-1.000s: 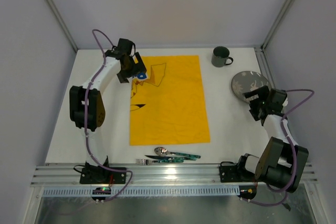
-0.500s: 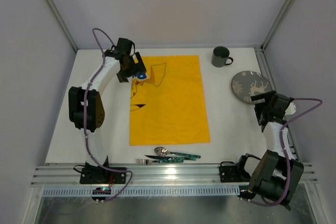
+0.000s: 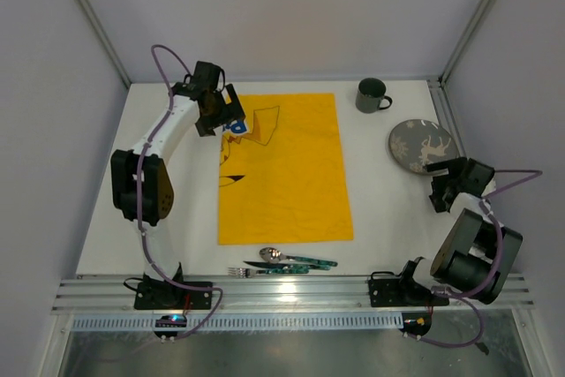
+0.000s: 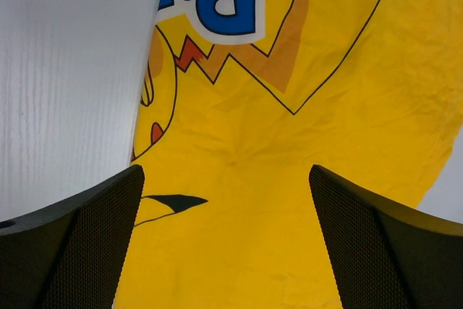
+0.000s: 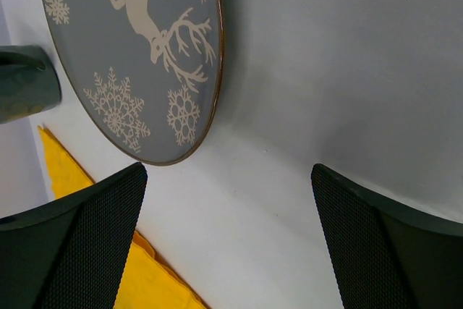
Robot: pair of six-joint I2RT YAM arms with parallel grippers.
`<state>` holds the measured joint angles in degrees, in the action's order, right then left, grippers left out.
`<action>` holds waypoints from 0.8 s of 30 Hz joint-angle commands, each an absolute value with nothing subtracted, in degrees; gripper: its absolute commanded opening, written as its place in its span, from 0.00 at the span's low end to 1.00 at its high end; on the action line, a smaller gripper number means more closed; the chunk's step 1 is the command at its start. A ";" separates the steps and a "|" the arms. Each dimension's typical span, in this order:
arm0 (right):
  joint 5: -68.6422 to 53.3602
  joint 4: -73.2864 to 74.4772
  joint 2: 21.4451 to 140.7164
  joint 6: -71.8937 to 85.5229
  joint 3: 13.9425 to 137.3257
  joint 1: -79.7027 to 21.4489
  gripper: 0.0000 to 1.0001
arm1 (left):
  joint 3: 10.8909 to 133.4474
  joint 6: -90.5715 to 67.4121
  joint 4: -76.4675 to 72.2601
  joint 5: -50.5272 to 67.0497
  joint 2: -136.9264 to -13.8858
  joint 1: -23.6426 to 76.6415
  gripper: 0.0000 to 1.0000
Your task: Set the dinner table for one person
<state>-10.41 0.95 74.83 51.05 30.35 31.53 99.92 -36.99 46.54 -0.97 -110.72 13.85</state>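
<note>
Finding the yellow cloth (image 3: 282,169) spread flat on the middle of the white worktop (image 3: 388,218), with broad bare strips to the left and right of the cloth and a narrower strip beyond its far edge. Hovering with the left pincer (image 3: 231,114) over the far left corner of the cloth, jaws wide apart, nothing between them. Holding the right pincer (image 3: 435,184) well to the right of the cloth, close to the worktop's right edge, jaws also wide apart and empty.

Seeing the grey deer plate (image 3: 421,145) to the right of the cloth and the dark mug (image 3: 372,94) beyond its far right corner, the two apart. Seeing the cutlery (image 3: 282,262) bunched just beside the cloth's near edge; cannot tell which piece overlaps which.

Getting from the left wrist view only printed cloth and a strip of worktop, cut off on all sides; from the right wrist view only bare worktop and parts of the plate, mug and cloth.

Noting, against one second ago, a retreat of the right pincer from over the plate's near rim, with its arm folded back toward the near side; noting almost no shift of the left pincer, and none of cloth, plate, mug or cutlery.
</note>
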 commanded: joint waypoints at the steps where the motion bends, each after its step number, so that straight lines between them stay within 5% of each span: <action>1: -13.53 -3.95 77.42 50.36 33.05 33.31 0.99 | 99.76 -35.95 45.88 -0.79 -107.58 13.80 0.99; 24: -14.95 -8.97 93.16 51.86 40.69 36.03 0.96 | 94.31 -39.55 42.54 3.43 -102.40 13.80 0.99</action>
<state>-16.40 -9.17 91.39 52.23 39.44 35.75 95.29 -38.63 45.43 2.22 -106.39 13.85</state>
